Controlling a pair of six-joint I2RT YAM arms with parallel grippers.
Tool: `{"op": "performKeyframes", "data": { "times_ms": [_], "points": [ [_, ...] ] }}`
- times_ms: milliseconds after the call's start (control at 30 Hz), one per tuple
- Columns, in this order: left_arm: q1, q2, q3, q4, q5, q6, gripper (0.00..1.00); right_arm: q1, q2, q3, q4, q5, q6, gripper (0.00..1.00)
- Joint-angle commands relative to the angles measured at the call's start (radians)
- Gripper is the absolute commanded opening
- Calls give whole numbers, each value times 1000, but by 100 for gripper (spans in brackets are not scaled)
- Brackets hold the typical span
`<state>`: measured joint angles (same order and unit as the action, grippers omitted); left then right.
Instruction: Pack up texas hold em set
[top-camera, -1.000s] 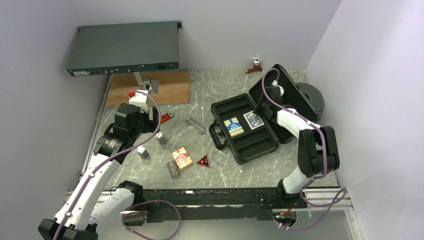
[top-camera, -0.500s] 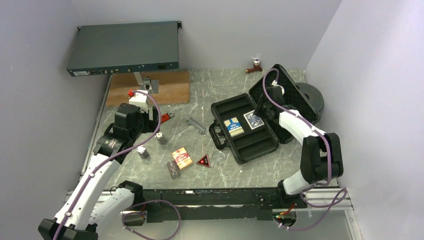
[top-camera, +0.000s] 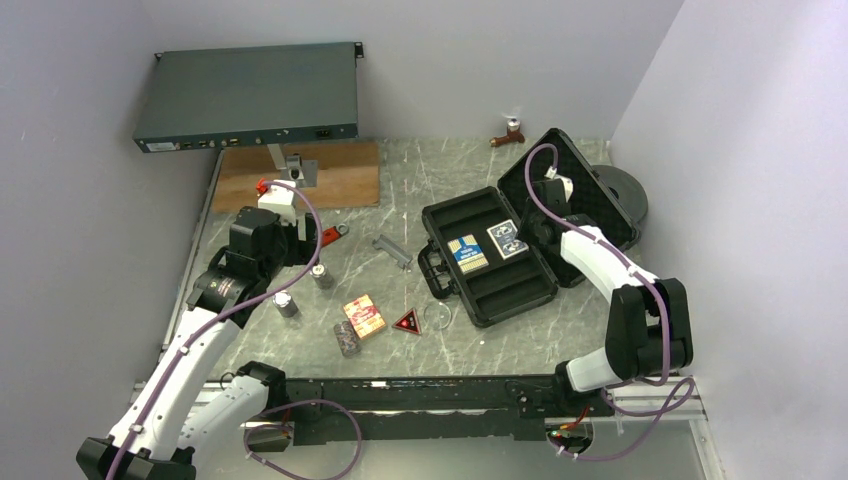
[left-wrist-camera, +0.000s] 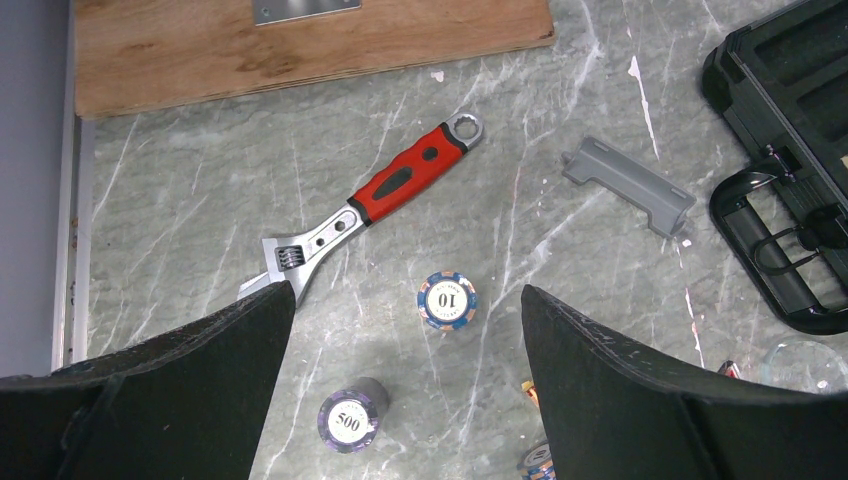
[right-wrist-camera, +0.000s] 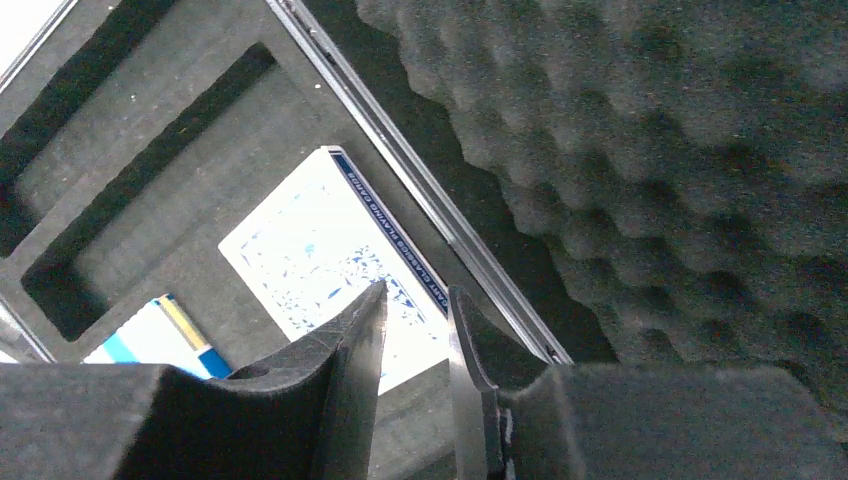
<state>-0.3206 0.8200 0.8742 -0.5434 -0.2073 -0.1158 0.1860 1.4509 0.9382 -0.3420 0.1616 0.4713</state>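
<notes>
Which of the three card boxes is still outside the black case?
The red-orange card box, lying on the table beside the red triangle. The blue card box and the blue-yellow card box already sit side by side inside the case.

One case. Three card boxes. Three chip stacks. One triangle, one disc, one wrench, one bracket, one spool, one board, one rack unit. Two arms.

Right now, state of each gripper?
Left gripper: wide open, holding nothing.
Right gripper: open only a narrow gap, holding nothing, over the blue card box.
</notes>
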Motion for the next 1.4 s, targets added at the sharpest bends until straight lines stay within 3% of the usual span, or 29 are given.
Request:
{"op": "performKeyframes", "data": {
  "times_ms": [0,400,567,1067,1367],
  "points": [
    [-5,-4,23,16,-4,5,90,1,-2,14,2,89,-22,30],
    [-5,2,22,19,3,4,90,1,43,-3,35,-56,-56,9],
    [-5,3,22,19,-1,4,90,2,48,-9,35,-86,-60,6],
    [-5,2,24,19,15,2,90,4,70,-61,49,-91,-13,4],
    [-5,4,25,16,7,2,90,43,-26,33,3,-30,-47,12]
  ]
}}
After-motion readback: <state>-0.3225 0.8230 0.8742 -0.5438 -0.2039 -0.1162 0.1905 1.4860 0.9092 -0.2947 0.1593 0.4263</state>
